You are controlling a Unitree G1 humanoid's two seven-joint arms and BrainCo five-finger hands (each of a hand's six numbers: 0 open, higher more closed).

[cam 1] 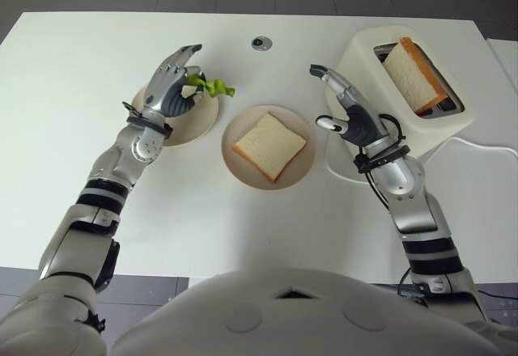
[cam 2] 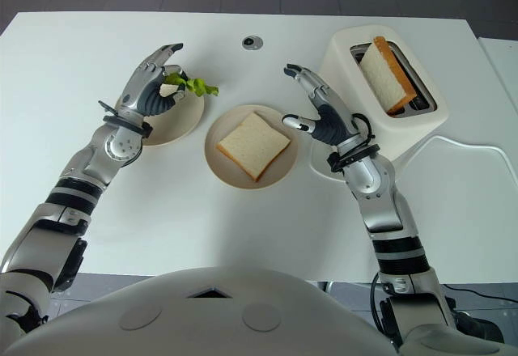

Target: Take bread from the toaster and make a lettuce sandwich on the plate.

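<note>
A slice of bread (cam 1: 269,145) lies flat on the middle plate (cam 1: 298,176). A second slice (cam 1: 413,74) stands tilted in a slot of the white toaster (cam 1: 388,117) at the back right. My left hand (cam 1: 175,86) is raised over a smaller plate (cam 1: 198,124) on the left, its fingers holding a green lettuce leaf (cam 1: 214,89) that sticks out to the right. My right hand (cam 1: 346,113) hangs open and empty between the middle plate and the toaster, fingers stretched toward the back.
A small round metal fitting (cam 1: 261,44) is set into the white table (cam 1: 97,65) at the back centre. The toaster's white cable (cam 2: 465,141) curves across the table on the right. The table's edge runs close behind the toaster.
</note>
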